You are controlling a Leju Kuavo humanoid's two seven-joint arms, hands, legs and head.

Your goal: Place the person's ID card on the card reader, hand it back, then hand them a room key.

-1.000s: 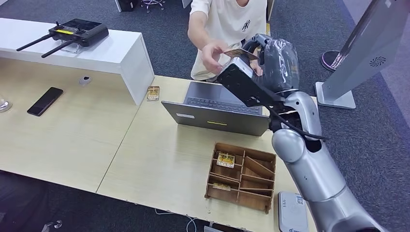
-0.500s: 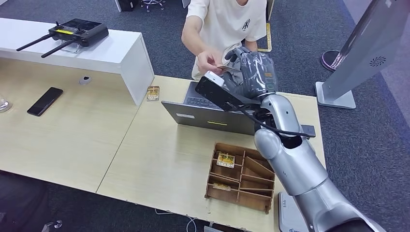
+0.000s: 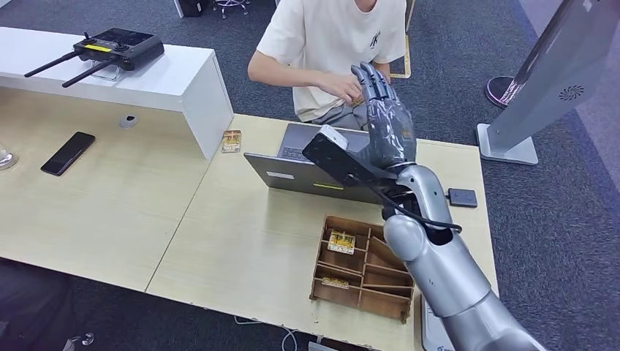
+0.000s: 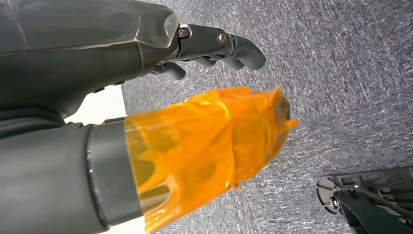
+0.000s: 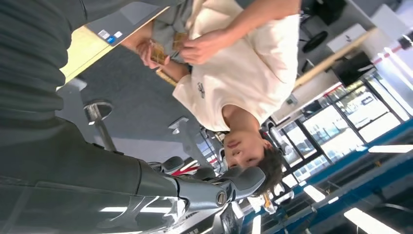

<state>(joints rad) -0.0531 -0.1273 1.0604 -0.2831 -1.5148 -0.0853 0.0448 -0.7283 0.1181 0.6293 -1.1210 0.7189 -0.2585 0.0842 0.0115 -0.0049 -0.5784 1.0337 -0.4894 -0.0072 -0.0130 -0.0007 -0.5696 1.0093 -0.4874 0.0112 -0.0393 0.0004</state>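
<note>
My right hand (image 3: 385, 126) is raised over the laptop with its fingers straight and apart, holding nothing. Just beyond it the person (image 3: 336, 44) holds a small golden card (image 5: 157, 52) in each hand, close to their body. A wooden compartment tray (image 3: 398, 252) on the table's near right has yellow key cards (image 3: 341, 241) in its left compartments. A small black square device (image 3: 462, 197) with a cable lies on the table's right edge. My left hand (image 4: 214, 44) hangs over the carpet with nothing in it, its thumb (image 4: 204, 146) wrapped in orange tape.
A grey laptop (image 3: 325, 179) stands open between me and the person. Another yellow card (image 3: 231, 140) leans by the white shelf (image 3: 146, 80), which carries a black controller (image 3: 117, 47). A phone (image 3: 68, 152) lies at the left. A grey-white device (image 3: 433, 322) sits by the near edge.
The person took the card from my right hand and pulled it back to their body. My right hand moved down and its fingers straightened out.
</note>
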